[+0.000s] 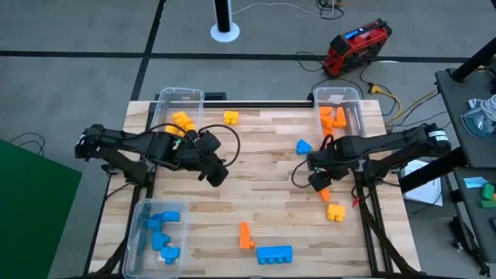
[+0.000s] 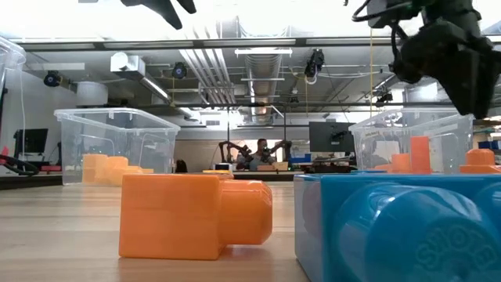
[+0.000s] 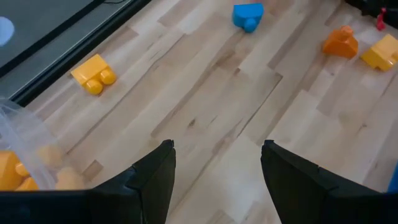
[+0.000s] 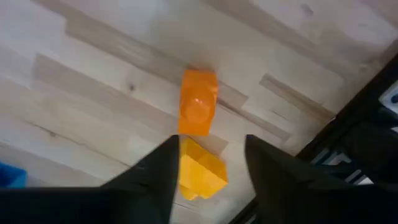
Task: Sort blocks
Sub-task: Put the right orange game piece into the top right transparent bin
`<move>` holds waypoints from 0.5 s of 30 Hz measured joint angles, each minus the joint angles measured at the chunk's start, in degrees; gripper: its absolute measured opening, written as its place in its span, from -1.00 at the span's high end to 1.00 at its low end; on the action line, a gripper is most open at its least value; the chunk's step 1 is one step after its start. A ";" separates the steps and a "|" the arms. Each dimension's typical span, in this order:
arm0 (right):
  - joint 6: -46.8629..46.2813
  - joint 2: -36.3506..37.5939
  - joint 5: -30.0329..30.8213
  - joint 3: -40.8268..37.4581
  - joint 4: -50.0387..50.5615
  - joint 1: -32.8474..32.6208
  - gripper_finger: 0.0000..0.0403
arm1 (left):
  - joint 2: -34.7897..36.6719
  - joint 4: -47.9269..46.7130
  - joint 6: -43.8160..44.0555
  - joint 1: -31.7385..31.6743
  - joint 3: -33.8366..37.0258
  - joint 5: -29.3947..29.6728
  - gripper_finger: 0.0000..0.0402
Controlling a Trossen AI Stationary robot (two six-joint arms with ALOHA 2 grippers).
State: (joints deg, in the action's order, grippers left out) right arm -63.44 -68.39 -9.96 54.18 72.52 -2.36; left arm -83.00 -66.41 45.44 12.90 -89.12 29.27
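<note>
Wooden table (image 1: 263, 167), blocks scattered: I'm hovering my right gripper (image 4: 208, 163), fingers spread and empty, over an orange block (image 4: 198, 110); next I'm probably dropping and pinching. Left gripper (image 3: 214, 168) waiting, unclenched.

Left hand (image 3: 214, 163) fingers apart over bare table (image 3: 205, 93), yellow block (image 3: 93, 73), blue block (image 3: 247, 15)

- A pale, light-brown wood grain is shown by the wooden table top (image 1: 263, 167).
- Small plastic blocks are seen in blue (image 1: 273, 253), orange (image 1: 246, 235) and yellow (image 1: 231, 117).
- The clear plastic bins (image 1: 180, 97) are colourless.
- The two-finger grippers (image 1: 215, 172) are dark.
</note>
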 joint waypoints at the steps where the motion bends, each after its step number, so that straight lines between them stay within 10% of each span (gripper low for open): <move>1: -0.24 -0.29 -0.03 -0.38 0.04 -0.76 0.01 | 0.00 0.01 0.00 -0.20 0.00 0.01 -0.06; 15: -3.27 -3.46 -0.58 -10.51 -16.20 -3.96 -0.75 | -0.02 0.04 0.01 -3.02 0.00 0.01 -0.06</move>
State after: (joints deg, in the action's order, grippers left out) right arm -66.72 -71.84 -10.54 43.67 56.32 -6.31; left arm -83.02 -66.37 45.45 9.87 -89.12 29.28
